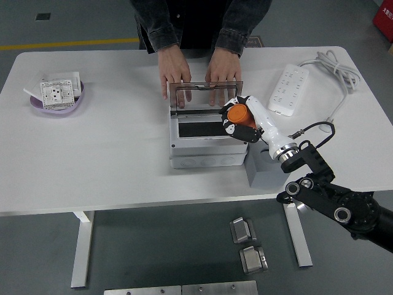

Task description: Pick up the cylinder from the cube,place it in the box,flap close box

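Note:
My right hand (239, 117) is shut on the orange cylinder (237, 113) and holds it over the right end of the grey box (206, 150), above its open top. The box's clear lid (202, 95) stands raised at the back. A person at the far side rests both hands (175, 74) on that lid, one at each end. The grey cube (265, 169) stands just right of the box with nothing on top of it. My left arm does not show.
A white power strip (288, 89) with its cable (334, 77) lies at the back right. At the far left a purple plate (58, 104) holds a white socket part. Metal parts lie on the floor below the table's near edge.

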